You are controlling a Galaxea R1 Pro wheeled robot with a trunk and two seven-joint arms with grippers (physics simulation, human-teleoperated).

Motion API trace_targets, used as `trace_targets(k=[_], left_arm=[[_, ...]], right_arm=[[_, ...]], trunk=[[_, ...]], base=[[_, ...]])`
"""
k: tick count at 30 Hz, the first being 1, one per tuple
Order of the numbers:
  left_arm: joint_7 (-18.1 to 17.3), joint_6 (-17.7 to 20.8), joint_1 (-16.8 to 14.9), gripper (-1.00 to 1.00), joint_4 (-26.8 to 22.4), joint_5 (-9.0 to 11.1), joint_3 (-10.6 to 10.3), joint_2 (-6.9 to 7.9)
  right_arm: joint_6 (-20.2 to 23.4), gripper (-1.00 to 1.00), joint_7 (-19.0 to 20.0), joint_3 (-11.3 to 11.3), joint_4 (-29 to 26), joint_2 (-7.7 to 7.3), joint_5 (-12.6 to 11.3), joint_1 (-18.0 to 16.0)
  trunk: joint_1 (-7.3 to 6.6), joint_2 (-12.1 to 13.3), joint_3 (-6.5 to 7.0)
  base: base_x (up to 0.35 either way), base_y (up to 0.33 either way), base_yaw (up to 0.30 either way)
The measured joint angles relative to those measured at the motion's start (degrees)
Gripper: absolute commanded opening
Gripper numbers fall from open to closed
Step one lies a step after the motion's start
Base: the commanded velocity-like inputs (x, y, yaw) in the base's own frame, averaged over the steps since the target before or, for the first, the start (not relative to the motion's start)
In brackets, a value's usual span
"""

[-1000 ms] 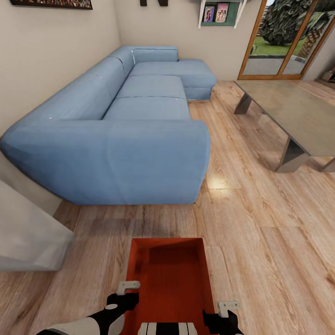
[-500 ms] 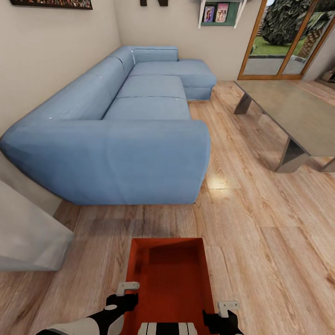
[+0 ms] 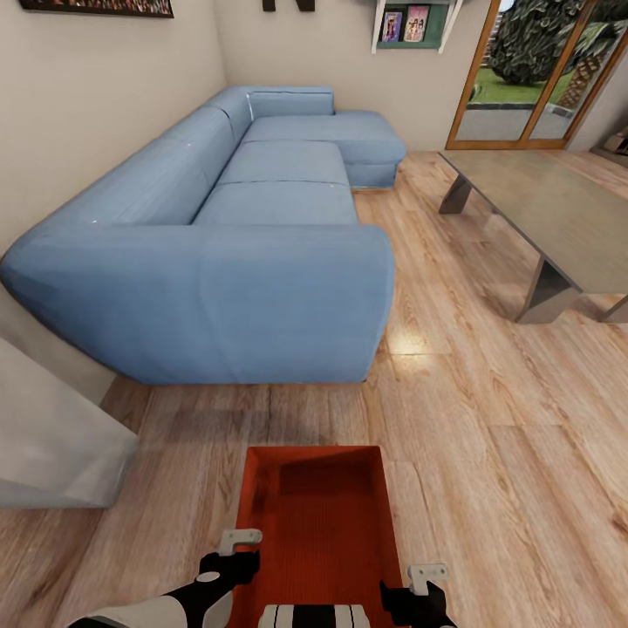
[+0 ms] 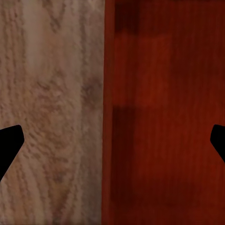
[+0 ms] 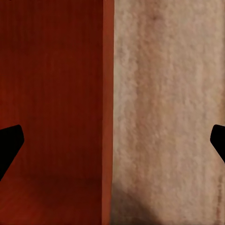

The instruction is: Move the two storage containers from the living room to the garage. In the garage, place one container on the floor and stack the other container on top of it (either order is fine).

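- Where the robot stands, one orange-red storage container point(image 3: 316, 515) sits low in front of it on the light wood-plank floor point(image 3: 488, 436) of the living room, a short way off the near end of the sofa point(image 3: 235, 235).
- Its open top shows nothing inside: only a ribbed bottom and low, straight plastic walls, shadowed at the far end.
- At the container's left wall the left gripper point(image 3: 237, 549) hovers with its fingers spread wide; the left wrist view has that wall's rim point(image 4: 108, 112) running between the two dark fingertips point(image 4: 9, 145), planks on one side, red ribs on the other.
- Across from it, the right gripper point(image 3: 426, 583) is likewise spread at the right wall, and the right wrist view shows the rim point(image 5: 108, 103) between its parted fingertips point(image 5: 9, 145).
- Whether either gripper touches the plastic I cannot tell.
- Glossy planks with visible grain carry a bright reflection near the sofa's arm.
- Rounded blue fabric covers the L-shaped sofa along the beige wall.
- Off to the right stands a grey low table point(image 3: 558, 218), flat-topped on slanted legs.
- Beyond it are wood-framed glass doors point(image 3: 541, 74) with greenery outside.
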Motion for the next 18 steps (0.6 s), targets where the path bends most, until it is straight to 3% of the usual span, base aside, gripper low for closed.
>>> trace_targets(k=[18], left_arm=[[0.10,-0.02,0.00,1.00,-0.10,0.00,-0.01,-0.08]], right_arm=[[-0.54,1.00,0.00,0.01,0.00,0.00,0.19,0.00]], trunk=[[0.66,-1.20,-0.54]], base=[[0.000,0.000,0.000]])
